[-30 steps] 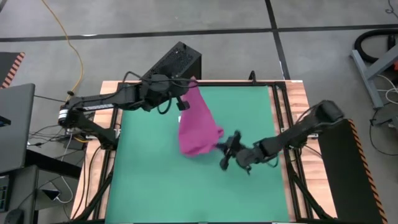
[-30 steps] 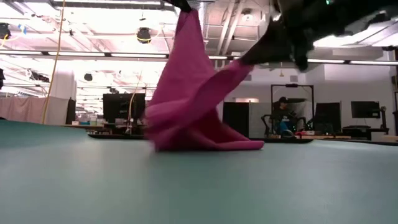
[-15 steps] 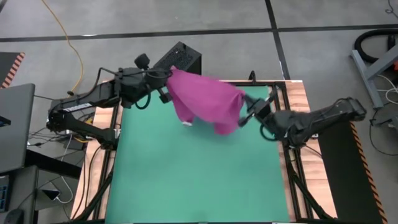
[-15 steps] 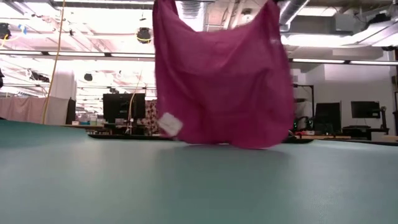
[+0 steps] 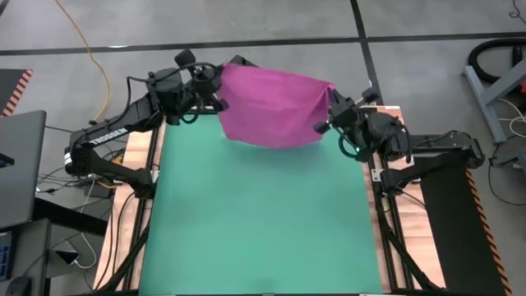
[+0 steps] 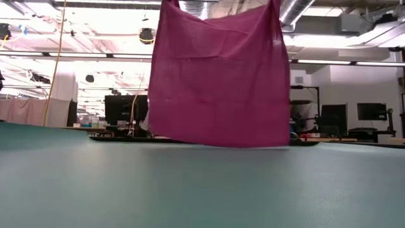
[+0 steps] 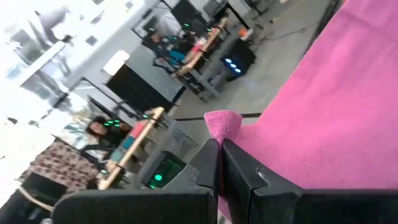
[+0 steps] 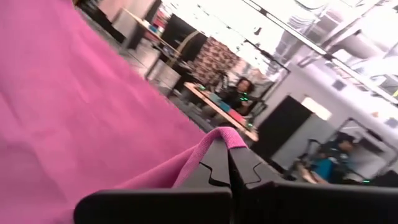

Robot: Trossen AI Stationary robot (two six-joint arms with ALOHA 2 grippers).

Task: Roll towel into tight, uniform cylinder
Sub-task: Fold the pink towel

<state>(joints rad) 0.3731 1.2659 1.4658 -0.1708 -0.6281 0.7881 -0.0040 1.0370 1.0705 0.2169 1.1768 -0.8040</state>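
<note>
1. Holding the small magenta-pink soft cloth towel (image 5: 271,105) spread flat in the air between both arms; in the high view it sits at the upper middle of the frame, over the far edge of the green mat (image 5: 263,222).
2. I see the left gripper (image 5: 215,82) at the upper left of the high view, jaws pressed together on the towel's left top corner. The left wrist view confirms it: the two dark fingers (image 7: 239,171) meet with a small pink tuft of cloth poking out above them.
3. I see the right gripper (image 5: 329,111) at the upper right of the high view, jaws likewise clamped together on the towel's right top corner. In the right wrist view a pink fold rises just above the closed fingers (image 8: 214,168).
4. In the low view the towel (image 6: 218,76) hangs as a near-square sheet filling the upper centre of the frame, top corners running out of the frame. Its lower hem hangs close above the mat (image 6: 202,190); I cannot tell whether it touches.
5. Cloth is unrolled, with only light wrinkles.
6. Wooden table edge (image 5: 136,156) shows as strips at the left and right of the mat in the high view.
7. A seated person (image 8: 239,93) shows at a desk in the room behind, in the right wrist view.
</note>
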